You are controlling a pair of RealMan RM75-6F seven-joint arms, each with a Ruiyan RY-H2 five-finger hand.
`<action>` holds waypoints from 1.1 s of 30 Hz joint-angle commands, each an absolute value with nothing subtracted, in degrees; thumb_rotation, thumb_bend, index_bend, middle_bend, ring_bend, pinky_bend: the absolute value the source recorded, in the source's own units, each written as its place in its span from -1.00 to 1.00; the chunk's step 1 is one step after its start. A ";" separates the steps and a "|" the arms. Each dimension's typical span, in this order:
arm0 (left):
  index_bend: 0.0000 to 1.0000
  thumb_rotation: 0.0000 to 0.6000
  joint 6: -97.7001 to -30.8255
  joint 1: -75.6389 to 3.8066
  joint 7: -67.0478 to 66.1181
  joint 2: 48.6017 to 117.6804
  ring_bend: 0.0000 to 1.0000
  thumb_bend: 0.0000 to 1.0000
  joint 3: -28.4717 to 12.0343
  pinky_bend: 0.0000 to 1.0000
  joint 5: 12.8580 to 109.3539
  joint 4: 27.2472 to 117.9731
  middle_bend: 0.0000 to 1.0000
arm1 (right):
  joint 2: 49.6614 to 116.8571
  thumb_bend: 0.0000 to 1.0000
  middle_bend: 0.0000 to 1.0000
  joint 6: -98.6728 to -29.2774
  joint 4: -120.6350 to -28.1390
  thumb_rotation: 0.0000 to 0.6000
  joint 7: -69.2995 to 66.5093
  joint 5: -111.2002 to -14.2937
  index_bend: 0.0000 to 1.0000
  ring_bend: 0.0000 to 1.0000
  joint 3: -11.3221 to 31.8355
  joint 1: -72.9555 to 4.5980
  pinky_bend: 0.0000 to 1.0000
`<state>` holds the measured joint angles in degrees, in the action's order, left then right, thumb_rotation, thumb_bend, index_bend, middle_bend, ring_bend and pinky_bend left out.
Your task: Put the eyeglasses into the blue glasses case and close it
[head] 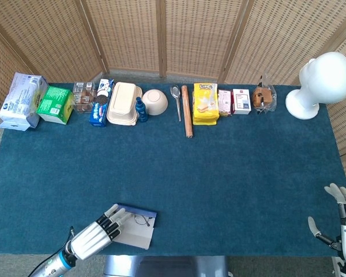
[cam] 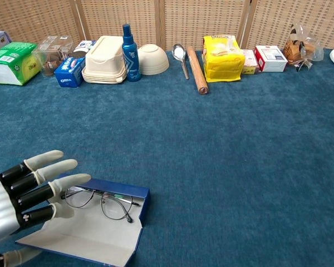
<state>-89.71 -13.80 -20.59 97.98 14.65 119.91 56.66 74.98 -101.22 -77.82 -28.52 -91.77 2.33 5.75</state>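
At the desk's [head: 219, 173] near edge, the left hand [head: 95, 238] lies spread over the open blue glasses case [head: 135, 229] holding the eyeglasses [head: 141, 219]; the right hand [head: 345, 222] waits, fingers apart, far right.

Right hand [head: 341, 222] cut by the head view's edge, left hand [cam: 19, 194] by the chest view's.
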 commanded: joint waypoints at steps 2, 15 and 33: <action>-0.26 0.66 -88.74 -14.43 -20.32 97.75 -1.00 -0.34 14.17 -1.00 119.15 57.77 -0.80 | 74.80 -0.35 -0.63 -101.19 -78.12 1.00 -28.32 -91.64 -1.00 -1.00 2.42 5.86 -0.79; -0.03 0.75 -87.87 -14.76 -19.64 96.81 -1.00 -0.28 14.16 -1.00 117.89 59.55 -0.76 | 74.61 -0.35 -0.63 -100.79 -78.44 1.00 -27.87 -91.29 -1.00 -1.00 2.56 6.08 -0.78; 0.24 1.00 -89.05 -14.57 -18.10 97.35 -1.00 -0.21 14.37 -1.00 117.88 59.87 -0.59 | 74.71 -0.36 -0.63 -100.72 -77.78 1.00 -28.67 -91.04 -1.00 -1.00 2.74 6.41 -0.78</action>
<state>-89.03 -14.58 -18.08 97.32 14.40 117.90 59.91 74.71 -100.73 -77.78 -28.67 -91.04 2.75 6.41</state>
